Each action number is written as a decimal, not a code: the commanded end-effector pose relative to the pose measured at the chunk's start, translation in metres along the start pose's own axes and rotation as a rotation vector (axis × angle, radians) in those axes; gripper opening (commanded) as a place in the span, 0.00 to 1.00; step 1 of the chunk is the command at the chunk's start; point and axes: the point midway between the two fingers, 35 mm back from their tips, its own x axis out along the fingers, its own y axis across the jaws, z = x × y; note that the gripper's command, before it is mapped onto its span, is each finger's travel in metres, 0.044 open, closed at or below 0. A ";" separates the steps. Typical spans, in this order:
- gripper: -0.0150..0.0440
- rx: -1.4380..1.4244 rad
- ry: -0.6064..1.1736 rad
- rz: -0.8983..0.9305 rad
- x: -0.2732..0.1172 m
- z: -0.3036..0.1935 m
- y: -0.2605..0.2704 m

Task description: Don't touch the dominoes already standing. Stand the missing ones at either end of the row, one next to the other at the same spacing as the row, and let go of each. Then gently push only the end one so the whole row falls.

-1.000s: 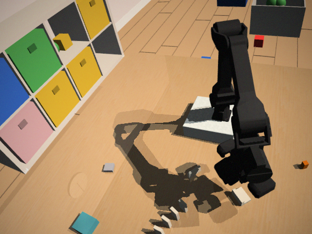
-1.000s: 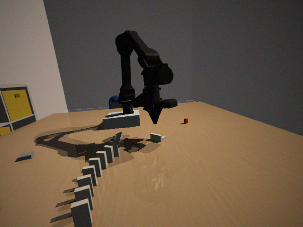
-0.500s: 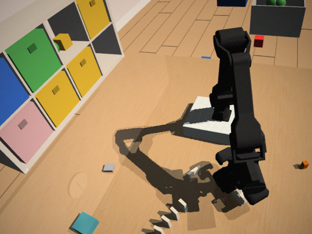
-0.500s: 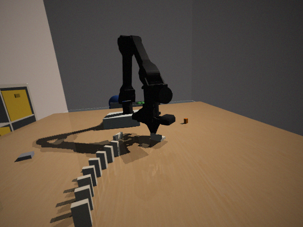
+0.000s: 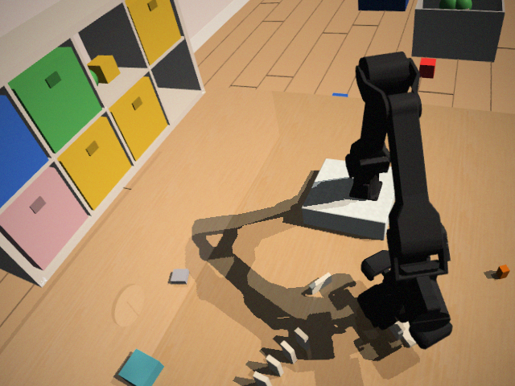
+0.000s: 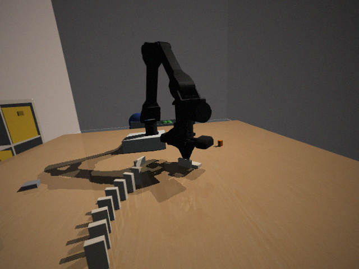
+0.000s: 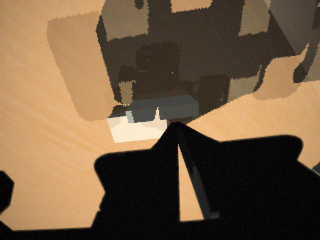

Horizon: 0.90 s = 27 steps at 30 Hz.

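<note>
Several pale dominoes stand in a curving row; one is at the near end in the exterior view. My gripper is shut and empty, its tips low beside a domino that rests on its long edge. Whether they touch it is unclear. A second pale piece lies flat against it; the arm partly hides both in the top view. Another domino sits low and tilted beyond the row's far end, partly in arm shadow.
The arm's white base block is behind the dominoes. A grey flat block and a teal block lie left of the row. An orange cube is at right. A shelf stands at left.
</note>
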 end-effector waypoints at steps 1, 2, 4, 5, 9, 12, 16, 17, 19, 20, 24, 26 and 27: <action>0.25 -0.009 -0.008 0.003 -0.011 0.003 0.007; 0.25 -0.008 -0.008 0.004 -0.018 0.003 0.010; 0.25 -0.004 -0.005 0.006 -0.039 0.002 0.019; 0.25 -0.002 -0.004 0.008 -0.051 0.001 0.023; 0.25 0.003 -0.001 0.010 -0.077 -0.001 0.029; 0.34 -0.062 -0.002 0.010 -0.078 -0.001 0.031; 0.52 -0.438 -0.004 0.010 -0.079 0.001 0.036; 0.57 -0.536 -0.004 0.010 -0.079 0.002 0.037; 0.65 -0.733 -0.006 0.010 -0.079 0.002 0.040; 0.70 -0.832 -0.006 0.010 -0.079 0.003 0.042; 0.88 -1.226 -0.009 0.009 -0.079 0.005 0.047; 0.97 -1.423 -0.010 0.009 -0.079 0.006 0.050; 1.00 -1.504 -0.010 0.008 -0.079 0.006 0.051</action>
